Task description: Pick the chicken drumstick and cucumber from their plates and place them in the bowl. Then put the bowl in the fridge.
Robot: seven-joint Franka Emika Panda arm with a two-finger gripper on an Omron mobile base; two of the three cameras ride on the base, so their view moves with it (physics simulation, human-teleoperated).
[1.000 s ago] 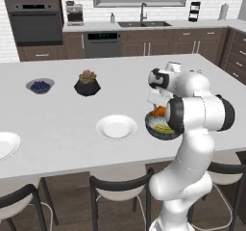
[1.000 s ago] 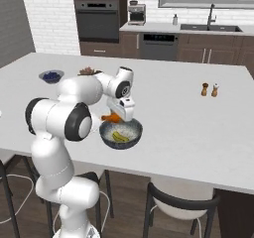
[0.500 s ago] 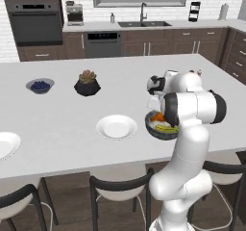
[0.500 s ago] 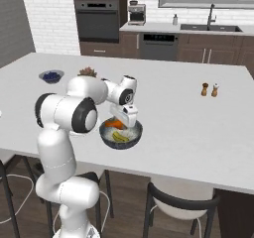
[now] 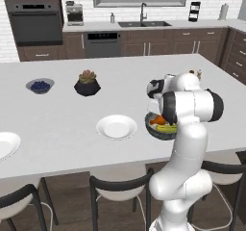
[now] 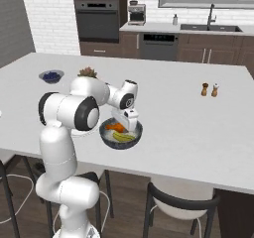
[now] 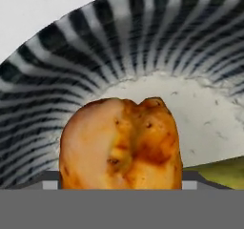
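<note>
The dark ribbed bowl [image 5: 154, 133] [image 6: 106, 139] [image 7: 143, 42] sits near the counter's front edge. My gripper [image 6: 127, 129] points down into it, jaws closed on the orange-brown chicken drumstick [image 6: 115, 127] [image 5: 157, 121] [image 7: 121, 144], which is low inside the bowl. The yellow-green cucumber [image 6: 124, 137] [image 5: 166, 128] [image 7: 219, 173] lies in the bowl beside it. Two white plates stand bare: one [image 5: 103, 129] left of the bowl, the other [image 5: 5, 143] at the far left edge. The fridge is out of view.
A small bowl of blue berries [image 5: 40, 85] and a black plant pot [image 5: 87, 83] stand at the back left of the counter. Salt and pepper shakers [image 6: 210, 89] are at the far right. Stools [image 5: 120, 186] line the near edge.
The gripper has come down with the drumstick from just above the bowl into it. The bowl and cucumber have stayed in place.
</note>
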